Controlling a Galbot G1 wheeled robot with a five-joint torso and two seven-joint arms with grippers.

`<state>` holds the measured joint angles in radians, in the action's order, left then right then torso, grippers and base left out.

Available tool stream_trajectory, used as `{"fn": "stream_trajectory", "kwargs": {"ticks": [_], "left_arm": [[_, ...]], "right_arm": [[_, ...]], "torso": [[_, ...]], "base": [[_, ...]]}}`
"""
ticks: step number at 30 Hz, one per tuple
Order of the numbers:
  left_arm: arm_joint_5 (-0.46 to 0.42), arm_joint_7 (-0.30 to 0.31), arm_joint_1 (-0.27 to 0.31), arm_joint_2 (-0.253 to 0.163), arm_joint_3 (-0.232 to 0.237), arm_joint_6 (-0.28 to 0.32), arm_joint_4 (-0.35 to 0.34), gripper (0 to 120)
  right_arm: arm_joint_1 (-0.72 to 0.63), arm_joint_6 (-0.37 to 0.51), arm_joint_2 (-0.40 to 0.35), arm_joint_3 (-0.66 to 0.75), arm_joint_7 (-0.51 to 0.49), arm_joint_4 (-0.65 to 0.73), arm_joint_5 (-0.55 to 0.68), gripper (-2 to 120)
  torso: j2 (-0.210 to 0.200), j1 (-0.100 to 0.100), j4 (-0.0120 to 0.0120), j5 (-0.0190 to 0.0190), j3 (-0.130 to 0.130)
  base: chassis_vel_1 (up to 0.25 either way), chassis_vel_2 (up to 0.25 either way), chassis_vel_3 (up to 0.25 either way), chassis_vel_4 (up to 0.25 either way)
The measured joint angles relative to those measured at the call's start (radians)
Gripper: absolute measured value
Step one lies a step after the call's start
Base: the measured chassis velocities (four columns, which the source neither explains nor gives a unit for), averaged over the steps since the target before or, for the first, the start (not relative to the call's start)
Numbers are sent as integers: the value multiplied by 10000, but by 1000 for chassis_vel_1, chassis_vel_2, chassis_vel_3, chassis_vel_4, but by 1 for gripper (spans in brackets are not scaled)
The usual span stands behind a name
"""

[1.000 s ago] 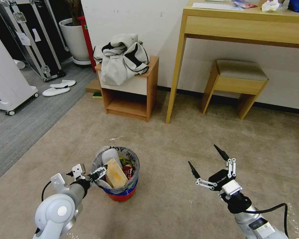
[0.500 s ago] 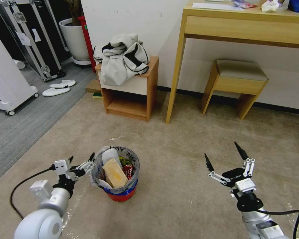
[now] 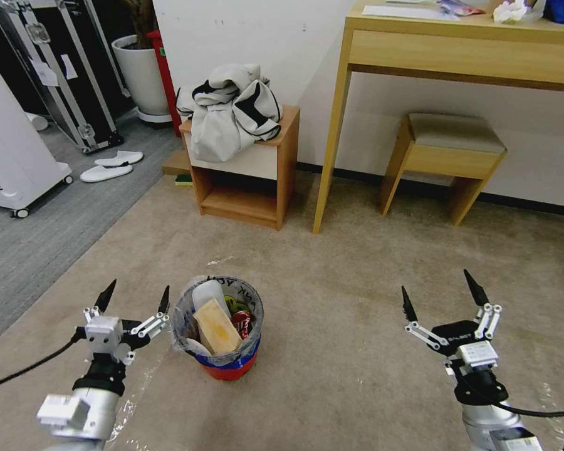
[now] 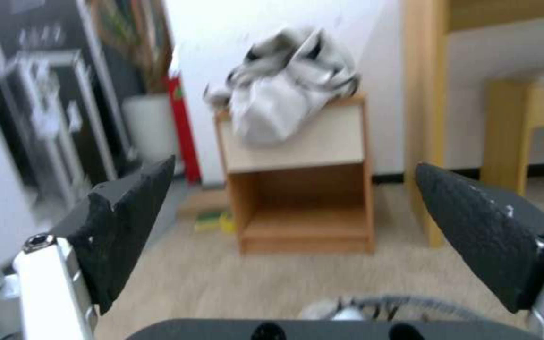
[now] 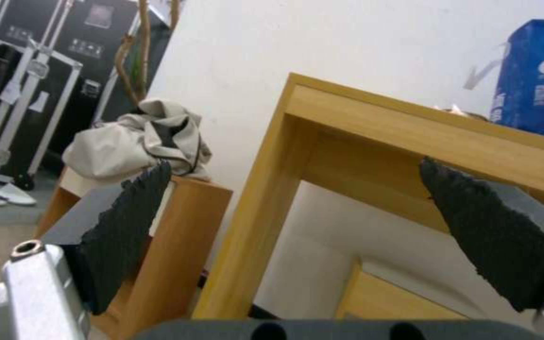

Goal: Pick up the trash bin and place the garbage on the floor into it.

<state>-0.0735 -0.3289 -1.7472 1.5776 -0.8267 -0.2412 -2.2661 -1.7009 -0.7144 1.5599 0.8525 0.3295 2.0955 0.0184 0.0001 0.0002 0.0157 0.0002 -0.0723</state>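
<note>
Beige carpet (image 3: pixel 332 263), trash bin (image 3: pixel 222 357) standing full between arms. Left gripper (image 3: pixel 135 299) beside it, spread empty; right gripper (image 3: pixel 442 295) spread, well apart. Bin looks light; thin liner slippery, so grab stiff rim.

Grey jacket (image 3: pixel 230 109) heaped on wood nightstand (image 3: pixel 247 172), beside desk (image 3: pixel 464 53) w/ stool (image 3: pixel 448 160) under.

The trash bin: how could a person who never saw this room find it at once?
Start at the small wooden cabinet with clothes on top, then come forward across the beige carpet. The trash bin stands there alone: small, round, red with a blue band, lined with clear plastic and full of litter.
</note>
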Motion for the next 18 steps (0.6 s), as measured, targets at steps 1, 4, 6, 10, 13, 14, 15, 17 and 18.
{"fn": "stream_trajectory", "kwargs": {"ticks": [1, 4, 6, 10, 13, 14, 15, 17, 18], "left_arm": [[119, -197, 7, 135, 30, -366, 70, 100], [290, -495, 45, 299, 38, -983, 137, 100], [596, -683, 164, 349, -83, -1465, 181, 100], [607, -708, 178, 352, -91, -1503, 188, 100], [601, -739, 238, 351, -95, -1540, 206, 100], [601, -742, 276, 349, -103, -1541, 224, 100], [601, -742, 276, 349, -103, -1541, 224, 100], [573, -746, 325, 303, -124, -1527, 231, 100], [573, -746, 325, 303, -124, -1527, 231, 100]], "right_arm": [[-23, -14, 19, 27, -10, 3, 18, 100], [-29, -14, 10, 40, -37, 20, 40, 100], [-29, -14, -12, 47, -60, 45, 56, 100], [-29, -13, -12, 47, -65, 49, 58, 100], [-62, -12, 8, 61, -70, 86, 61, 100], [-90, -21, 31, 80, -70, 100, 61, 100], [-90, -21, 31, 80, -70, 100, 61, 100], [-143, -80, 75, 127, -55, 101, 62, 100], [-143, -80, 75, 127, -55, 101, 62, 100]], "torso": [[0, 0, -1, -3, -1], [0, 0, -3, -1, -1], [0, 0, -2, -1, -1], [0, 0, -2, -1, -1], [0, 0, -3, -2, -1], [0, 0, -3, -2, -1], [0, 0, -3, -2, -1], [0, 0, -2, -2, -1], [0, 0, -2, -2, -1]], "base": [[0, 0, 0, 0], [0, 0, 0, 0], [0, 0, 0, 0], [0, 0, 0, 0], [0, 0, 0, 0], [0, 0, 0, 0], [0, 0, 0, 0], [0, 0, 0, 0], [0, 0, 0, 0]]}}
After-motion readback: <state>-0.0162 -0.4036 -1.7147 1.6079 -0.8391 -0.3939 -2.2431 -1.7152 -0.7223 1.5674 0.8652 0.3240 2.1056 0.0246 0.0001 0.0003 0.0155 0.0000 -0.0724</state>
